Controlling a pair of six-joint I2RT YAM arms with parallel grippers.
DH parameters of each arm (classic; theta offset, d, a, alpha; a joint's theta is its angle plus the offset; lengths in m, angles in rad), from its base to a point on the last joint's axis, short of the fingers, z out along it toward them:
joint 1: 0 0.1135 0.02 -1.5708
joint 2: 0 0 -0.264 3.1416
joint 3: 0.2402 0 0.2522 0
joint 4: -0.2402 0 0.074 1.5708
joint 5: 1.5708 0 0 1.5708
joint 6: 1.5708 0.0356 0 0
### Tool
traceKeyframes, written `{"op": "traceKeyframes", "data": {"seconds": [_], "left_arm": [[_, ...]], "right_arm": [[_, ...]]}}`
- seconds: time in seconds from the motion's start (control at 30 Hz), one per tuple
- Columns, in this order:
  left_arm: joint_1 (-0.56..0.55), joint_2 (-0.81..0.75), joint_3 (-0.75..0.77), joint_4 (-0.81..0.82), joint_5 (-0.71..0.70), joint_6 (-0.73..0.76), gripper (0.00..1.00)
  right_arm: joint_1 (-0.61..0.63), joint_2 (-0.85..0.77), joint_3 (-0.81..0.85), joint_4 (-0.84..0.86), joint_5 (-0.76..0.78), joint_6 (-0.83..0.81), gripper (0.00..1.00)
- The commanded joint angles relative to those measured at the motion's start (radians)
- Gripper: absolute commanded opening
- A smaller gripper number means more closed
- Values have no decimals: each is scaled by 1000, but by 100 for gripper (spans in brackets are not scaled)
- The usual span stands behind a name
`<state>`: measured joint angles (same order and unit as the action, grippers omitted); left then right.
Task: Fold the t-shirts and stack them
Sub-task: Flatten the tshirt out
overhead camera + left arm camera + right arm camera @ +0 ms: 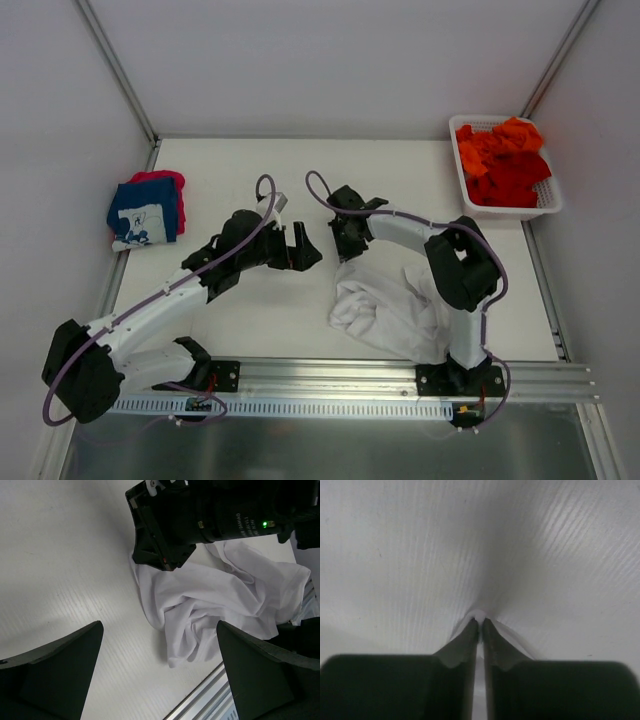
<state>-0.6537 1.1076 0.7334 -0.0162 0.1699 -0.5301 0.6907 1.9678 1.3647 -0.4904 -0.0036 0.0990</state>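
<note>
A white table [250, 320] filled the enclosure, with a ribbed aluminium rail [330, 375] along its near edge where both arms were bolted.

Nearer than both sets of fingers, close to the right arm's base, lay the white t-shirt [385, 305]. It was unfolded, a soft crumpled mound with deep creases and rolled edges, and one lobe hung towards the rail. In the left wrist view the cloth [210, 605] spread beyond that arm's fingertips in loose ridges, its near edge reaching onto the rail.

At the shirt's far edge the right gripper [350, 245] pointed down onto the cloth. From its own camera the two fingers [465, 645] stood almost together, only a thin slit between them, and a small peak of white fabric [478, 614] was nipped at their tips, with the cloth drawn into radiating lines around the pinch. The left wrist view showed the same gripper [162, 562] planted on the shirt's upper corner.

Just to the left of those fingers, the left gripper [305, 248] hovered over bare table, its fingers [60, 670] spread wide apart and holding nothing.

Well to the left of the left fingers sat a folded navy t-shirt [140, 212] with white print, resting on a folded pink-red t-shirt [165, 180].

Far beyond the right fingers, at the table's right corner, a white lattice basket [550, 205] held orange and red t-shirts [505, 165] in a tumbled heap. Plain white walls [330, 60] closed the back.
</note>
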Motion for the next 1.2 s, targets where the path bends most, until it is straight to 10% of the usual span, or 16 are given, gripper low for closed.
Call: {"op": "traceKeyframes", "data": {"seconds": [0.0,0.67,1.17], "left_arm": [[5,-107,-26,-36,-33,33,99],[14,-420,-177,-214,-329,-76,99],[16,-269,-209,-174,-544,-36,99]], "right_arm": [[35,31,30,-42,37,10,7],[233,160,605,-103,-305,8,0],[253,69,502,-111,-283,1,0]]}}
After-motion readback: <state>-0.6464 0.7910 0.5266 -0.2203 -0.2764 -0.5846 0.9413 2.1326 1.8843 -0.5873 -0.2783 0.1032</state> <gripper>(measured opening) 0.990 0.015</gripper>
